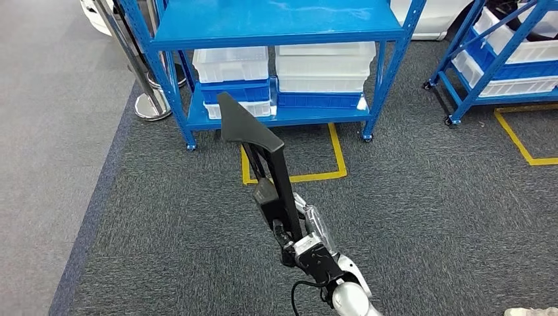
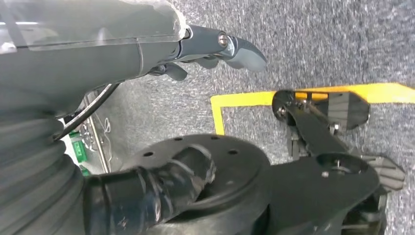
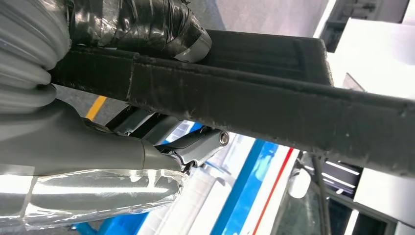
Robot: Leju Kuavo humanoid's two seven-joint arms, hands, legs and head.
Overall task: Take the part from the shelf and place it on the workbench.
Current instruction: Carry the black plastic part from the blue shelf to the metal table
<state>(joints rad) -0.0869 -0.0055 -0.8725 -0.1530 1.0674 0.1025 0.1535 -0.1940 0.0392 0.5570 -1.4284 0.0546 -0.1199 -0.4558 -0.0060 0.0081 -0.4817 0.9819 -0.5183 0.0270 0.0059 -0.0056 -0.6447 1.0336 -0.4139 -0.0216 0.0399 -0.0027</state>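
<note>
My right hand [image 1: 299, 230] clamps the long black rigid plastic part [image 1: 253, 128] low on its stem, top-heavy; left hand [image 2: 215, 49] hangs empty, fingers apart

Bright, even overhead light fills the room, and the blue shelf [image 1: 276, 26] throws only soft shadow on the carpet [image 1: 428, 217]. Close up, glare whitens the clear wrap [image 3: 98, 193], and everything behind it is blurred.
</note>
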